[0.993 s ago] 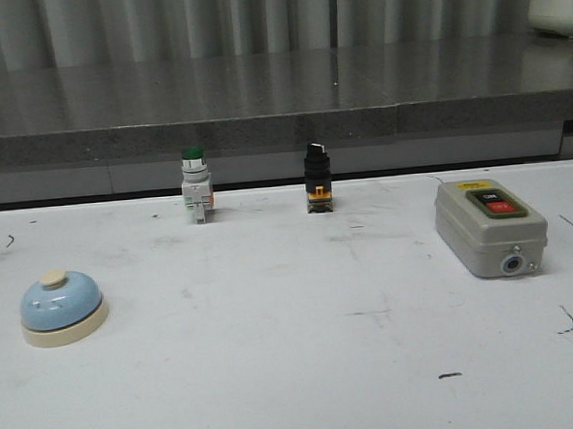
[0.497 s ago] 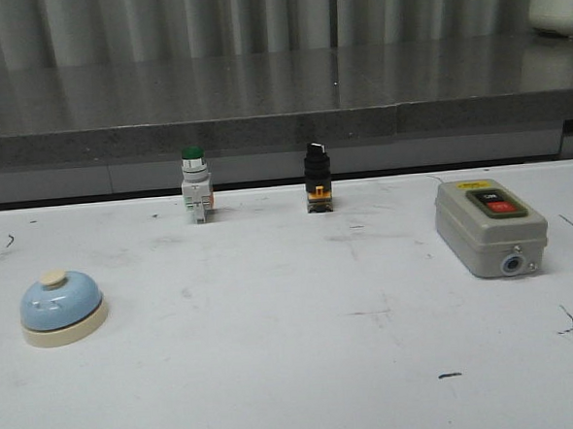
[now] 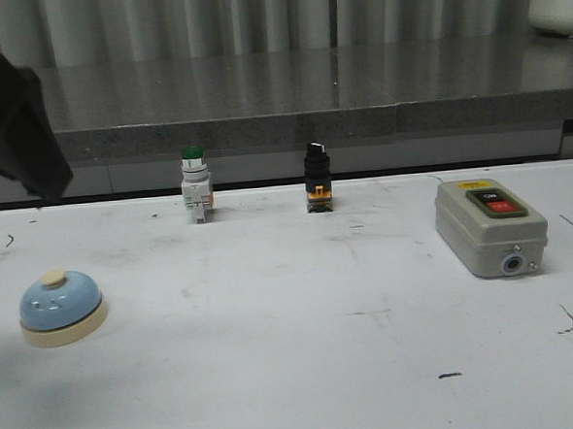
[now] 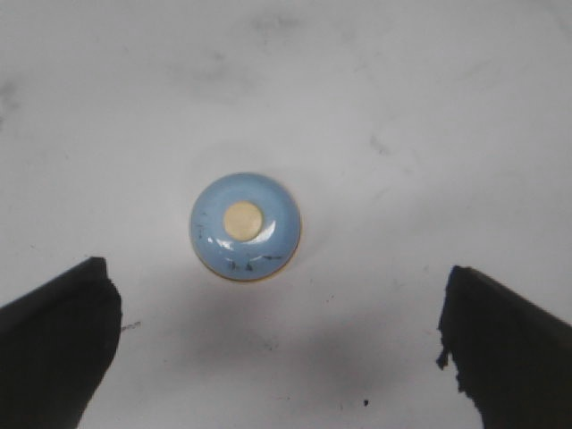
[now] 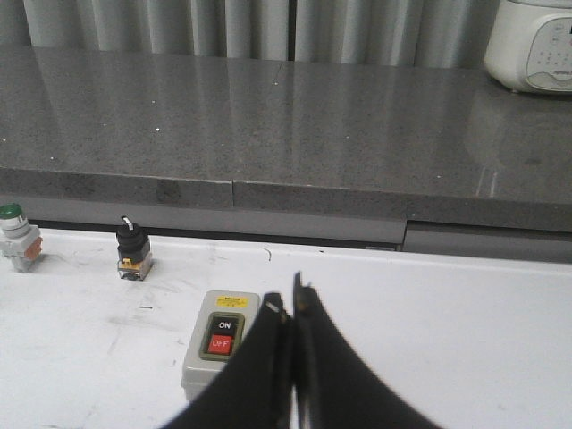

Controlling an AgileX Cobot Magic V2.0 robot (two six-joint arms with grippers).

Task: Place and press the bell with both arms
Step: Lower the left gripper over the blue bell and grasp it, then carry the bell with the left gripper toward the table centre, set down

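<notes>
Robotics test bench in a lab or workshop

A scuffed, pen-marked white table [image 3: 306,369] carries loose industrial controls: a green-capped push button [image 3: 195,184], a black selector switch [image 3: 316,178] and a grey ON/OFF switch box [image 3: 490,226]. Beyond it run a grey speckled stone counter [image 3: 289,93] and pale pleated curtains [image 3: 197,21].

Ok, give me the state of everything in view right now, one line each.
bell: upright on the table, untouched
left gripper: open wide, above the bell
right gripper: shut, holding nothing
grey switch box: flat on the table, untouched
green-capped push button: upright
black selector switch: upright
</notes>
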